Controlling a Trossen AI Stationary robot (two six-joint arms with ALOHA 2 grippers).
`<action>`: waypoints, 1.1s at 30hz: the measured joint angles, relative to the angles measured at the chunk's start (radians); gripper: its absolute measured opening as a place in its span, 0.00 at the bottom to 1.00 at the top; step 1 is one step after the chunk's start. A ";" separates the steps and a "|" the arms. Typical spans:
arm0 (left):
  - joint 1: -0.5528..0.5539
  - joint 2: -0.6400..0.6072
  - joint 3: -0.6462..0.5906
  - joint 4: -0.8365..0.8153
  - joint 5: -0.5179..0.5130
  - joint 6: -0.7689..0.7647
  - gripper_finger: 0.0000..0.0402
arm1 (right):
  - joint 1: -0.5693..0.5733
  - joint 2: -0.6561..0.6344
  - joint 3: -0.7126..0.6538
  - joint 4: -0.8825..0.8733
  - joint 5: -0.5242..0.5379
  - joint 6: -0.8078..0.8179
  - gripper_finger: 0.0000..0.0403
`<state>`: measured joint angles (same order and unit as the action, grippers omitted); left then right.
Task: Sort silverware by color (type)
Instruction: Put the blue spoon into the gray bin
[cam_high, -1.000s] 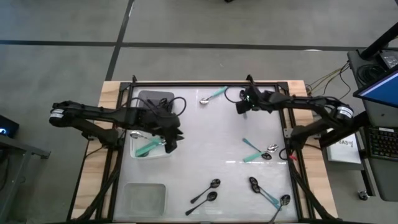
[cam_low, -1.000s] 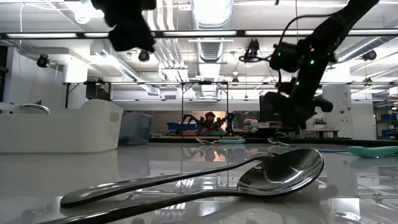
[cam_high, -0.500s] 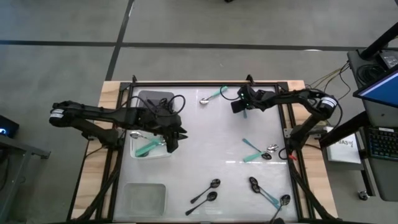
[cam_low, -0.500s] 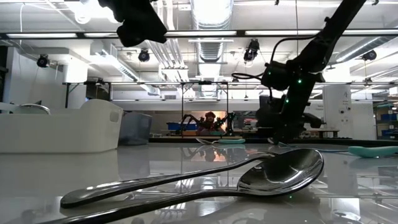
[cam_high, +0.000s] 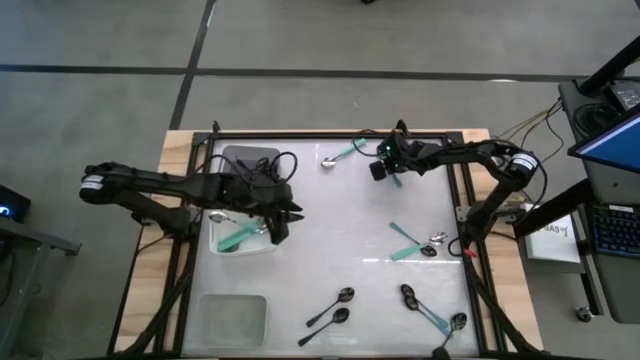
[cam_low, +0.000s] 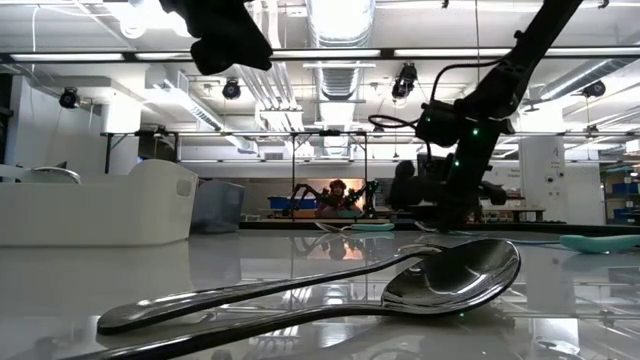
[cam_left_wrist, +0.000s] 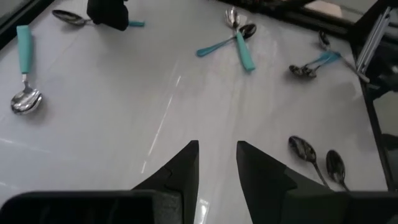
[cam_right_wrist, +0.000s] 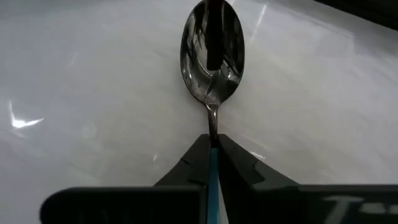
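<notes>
My right gripper (cam_high: 380, 168) is at the table's far side, low over the white top, shut on a spoon with a dark shiny bowl (cam_right_wrist: 211, 53) and a teal handle (cam_high: 396, 180). It also shows in the left wrist view (cam_left_wrist: 109, 12). My left gripper (cam_high: 285, 218) is open and empty, above the table beside the white bin (cam_high: 222, 246), its fingers (cam_left_wrist: 180, 168) apart. A silver-bowled, teal-handled spoon (cam_high: 340, 155) lies flat on the table left of my right gripper. Other spoons lie flat at the right (cam_high: 410, 245) and near the front (cam_high: 335, 305). My right gripper pinches the spoon between its two fingers where the metal neck meets the teal handle (cam_right_wrist: 213, 142). The fingers come from above and lie across the spoon. The bowl sticks out ahead of the fingers toward the far edge. Whether the spoon rests on the table, I cannot tell.
A grey bin (cam_high: 250, 160) stands at the far left, the white bin with teal-handled spoons in front of it, and a clear bin (cam_high: 235, 315) at the near left. More spoons (cam_high: 430, 310) lie near the front right. A large dark spoon (cam_low: 440, 280) lies close in the low view.
My right gripper, shut on the spoon, has gone down toward the table and a little toward the left edge, while its arm has swung toward the far edge. My left gripper has shifted slightly toward the right and stays open.
</notes>
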<state>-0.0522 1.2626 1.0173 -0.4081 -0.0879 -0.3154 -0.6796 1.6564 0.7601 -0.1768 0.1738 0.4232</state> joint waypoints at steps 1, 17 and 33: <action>-0.002 0.002 -0.007 0.019 0.000 -0.003 0.23 | -0.001 -0.007 0.000 0.000 -0.017 -0.016 0.03; -0.052 0.352 -0.046 0.518 -0.035 0.001 0.22 | 0.206 -0.356 -0.014 -0.036 -0.246 -0.151 0.02; -0.064 0.521 -0.046 0.947 -0.249 0.099 0.20 | 0.589 -0.437 -0.028 -0.029 0.196 -0.215 0.02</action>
<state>-0.1165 1.7836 0.9714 0.5387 -0.3373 -0.2162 -0.0909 1.2197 0.7321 -0.2060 0.3693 0.2086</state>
